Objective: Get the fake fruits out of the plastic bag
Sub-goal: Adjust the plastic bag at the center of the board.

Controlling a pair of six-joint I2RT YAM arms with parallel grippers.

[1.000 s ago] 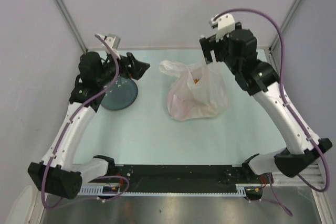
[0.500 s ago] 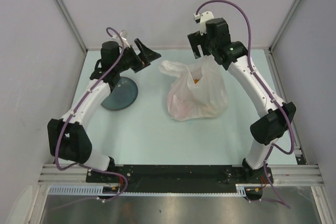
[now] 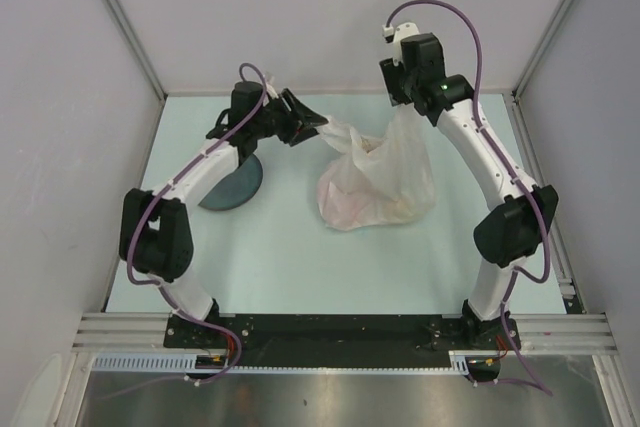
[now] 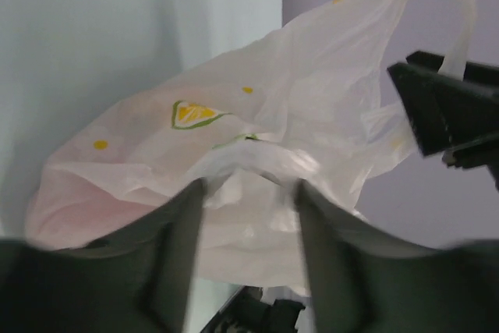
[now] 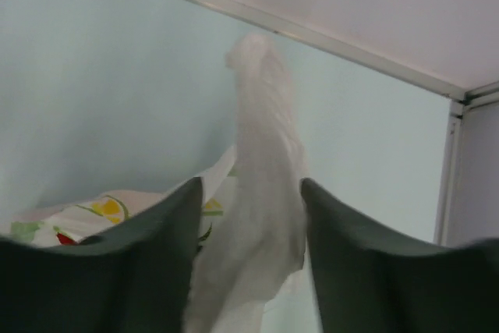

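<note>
The plastic bag (image 3: 375,182), thin white with citrus prints, sits at the table's middle back. Its left handle is drawn toward my left gripper (image 3: 312,125). In the left wrist view a fold of the bag (image 4: 249,169) lies between the fingers of that gripper (image 4: 249,185), which stand half apart, open. My right gripper (image 3: 400,99) is over the bag's right handle. That handle (image 5: 261,154) rises as a strip between the spread fingers of the right gripper (image 5: 249,189). The fake fruits are inside, showing only as a red bit (image 5: 66,238) and a pink tint (image 4: 78,208).
A dark round plate (image 3: 235,187) lies left of the bag, partly under the left arm. Grey walls close in the back and both sides, and a metal corner post (image 5: 448,161) stands near the right gripper. A black rail runs along the near edge (image 3: 330,327).
Both arms swung inward to the bag. The left gripper reached the left handle and the right one came down over the right handle. Both pairs of jaws narrowed from wide open.
</note>
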